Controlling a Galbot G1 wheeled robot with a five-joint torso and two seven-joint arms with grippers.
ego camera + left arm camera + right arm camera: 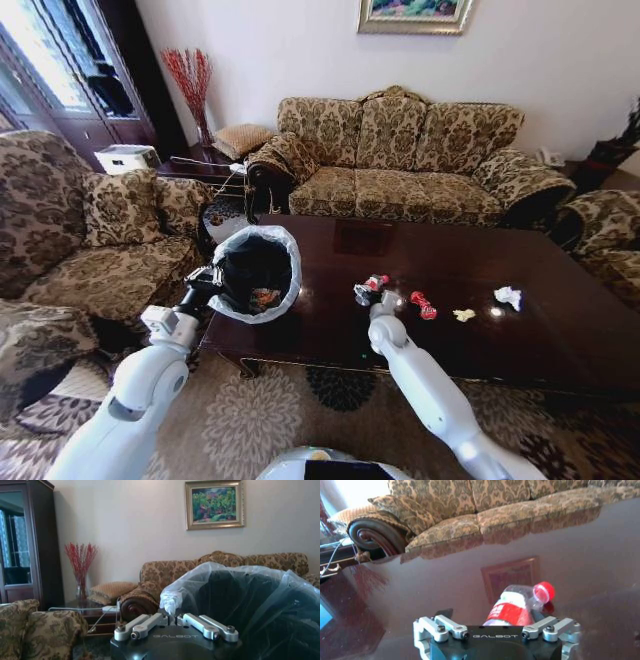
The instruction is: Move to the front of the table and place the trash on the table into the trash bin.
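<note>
The right gripper (pixel 368 293), forearm stretched over the glossy dark brown table (pixel 560 340), is closing on one clear red-capped bottle (pixel 517 605). At its three o'clock lie three scraps: one red wrapper (pixel 423 305), one yellow scrap (pixel 463 315), one white paper wad (pixel 508 296). At nine o'clock the left gripper (pixel 207 280) pinches the white-lined rim of one round black trash bin (pixel 256 272).

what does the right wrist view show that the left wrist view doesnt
Right wrist view: the right gripper open around the clear bottle with its red cap, lying on the glossy table.

Left wrist view: the left gripper pinching the white bag liner on the trash bin rim, plus a framed painting, a vase of red stems and a dark cabinet.

Both: the patterned sofa behind the table.
</note>
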